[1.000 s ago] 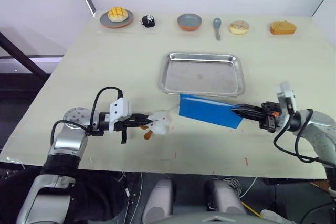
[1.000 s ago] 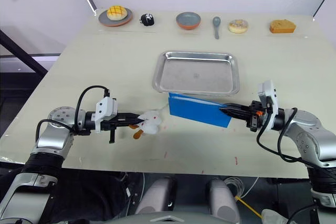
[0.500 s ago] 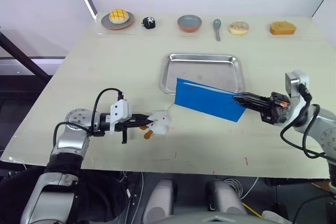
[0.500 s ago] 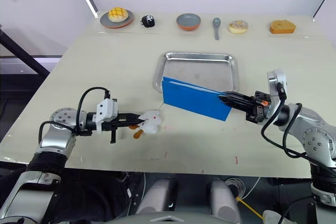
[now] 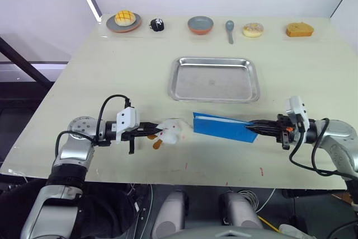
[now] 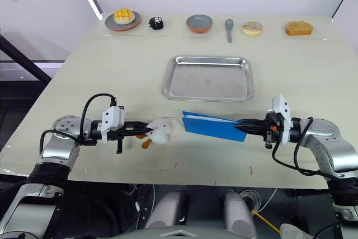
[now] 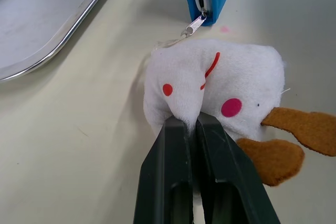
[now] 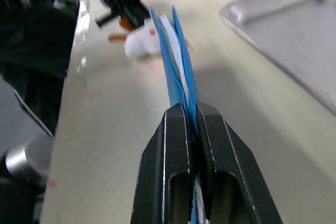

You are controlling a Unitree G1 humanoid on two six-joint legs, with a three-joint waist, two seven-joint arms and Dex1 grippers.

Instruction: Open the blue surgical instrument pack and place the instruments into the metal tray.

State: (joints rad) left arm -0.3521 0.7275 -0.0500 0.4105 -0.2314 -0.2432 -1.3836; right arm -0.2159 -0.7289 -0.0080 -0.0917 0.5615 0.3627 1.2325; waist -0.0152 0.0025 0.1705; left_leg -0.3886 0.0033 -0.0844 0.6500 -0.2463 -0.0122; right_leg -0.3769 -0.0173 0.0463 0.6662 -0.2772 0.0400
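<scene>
Blue surgical instrument pack edge pinched by right claw; left claw clamps plush charm.

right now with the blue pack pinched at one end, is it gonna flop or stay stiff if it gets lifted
Probably fairly stiff: the blue surgical instrument pack stays straight though the right pincer grips only its end. Its layers splay apart, so it may gape open. The plush charm in the left pincer is tethered to its zipper and would likely tug.
</scene>
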